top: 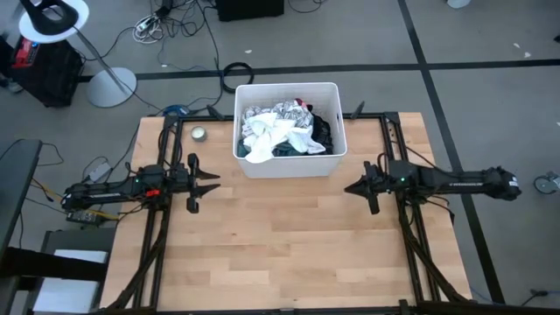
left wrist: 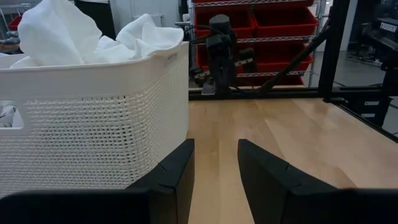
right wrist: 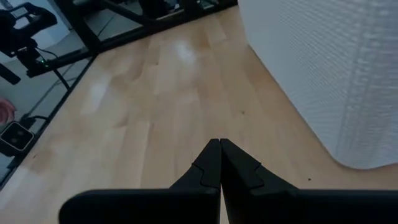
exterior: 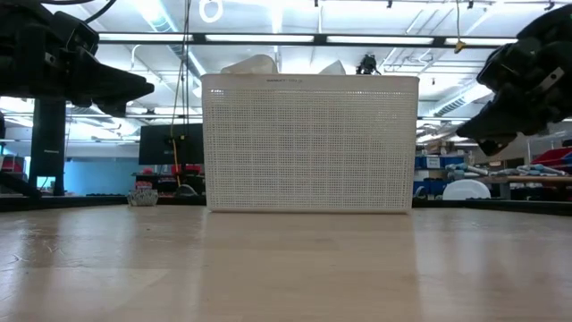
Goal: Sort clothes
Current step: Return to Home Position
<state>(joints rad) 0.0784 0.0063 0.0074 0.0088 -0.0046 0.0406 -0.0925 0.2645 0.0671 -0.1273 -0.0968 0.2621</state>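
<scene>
My left gripper [top: 210,182] is released, fingers parted and holding nothing, above the light wooden table [top: 280,254] to the left of the white perforated plastic bin [top: 289,164]. My right gripper [top: 350,186] is clenched on nothing, fingertips together, to the right of the bin. Neither gripper touches the bin. The clothes [top: 280,131], a heap of white, black and leaf-print fabric, lie inside the bin, with plain white fabric uppermost.

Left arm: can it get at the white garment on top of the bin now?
Probably yes. The left end effector hangs open near a corner of the bin; the white garment lies on top, uncovered; it must clear the rim.
</scene>
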